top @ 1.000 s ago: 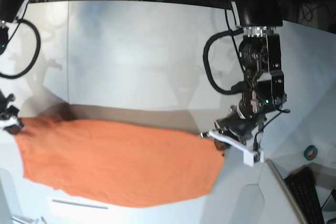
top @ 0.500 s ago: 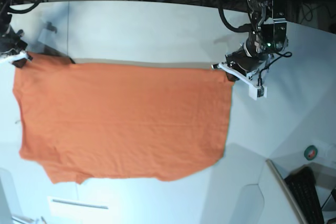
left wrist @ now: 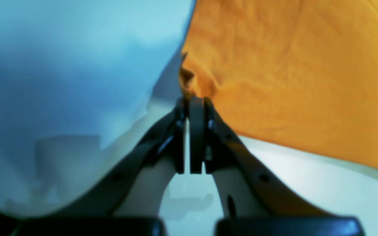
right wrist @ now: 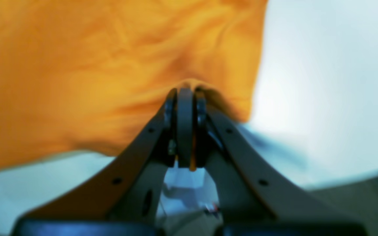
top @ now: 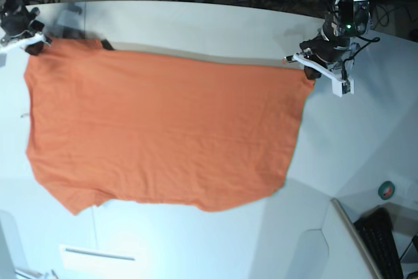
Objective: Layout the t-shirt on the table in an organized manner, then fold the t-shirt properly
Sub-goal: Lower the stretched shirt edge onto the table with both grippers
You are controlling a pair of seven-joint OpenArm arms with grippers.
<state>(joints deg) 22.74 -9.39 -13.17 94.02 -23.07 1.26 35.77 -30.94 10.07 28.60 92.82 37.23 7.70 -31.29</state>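
Across the middle of the table (top: 196,24) you've got the t-shirt (top: 163,129) spread out, long axis running 9 to 3 in the base view. Its far edge is stretched almost straight between the two grippers, sloping slightly down toward 3. The near edge is loose toward 6, with one corner dropping lowest at about 7 o'clock. Whether the cloth lies flat on the tabletop or is lifted clear, you can't tell from this view.

Left gripper (top: 308,73) sits at 2 o'clock of the shirt, clamped on the far corner there. Right gripper (top: 32,42) sits at 10 o'clock, clamped on the other far corner.

Left wrist view gives you what base can't: left gripper (left wrist: 190,98) jaws pressed together, a puckered bit of t-shirt (left wrist: 290,75) hem bunched right at the tips, cloth fanning off toward 1–3 o'clock, table (left wrist: 61,65) bare at 9–11.

Right wrist view: right gripper (right wrist: 184,91) jaws likewise pinched tight, with a sliver of orange visible between the fingers lower down. The t-shirt (right wrist: 94,65) fills 9 to 12, with creases radiating from the pinch; table (right wrist: 323,82) is white at 2–3. Both wrist views are blurred.

Only base shows the roll of tape (top: 387,189) and keyboard (top: 382,243) at 4–5 o'clock, well apart from the shirt.
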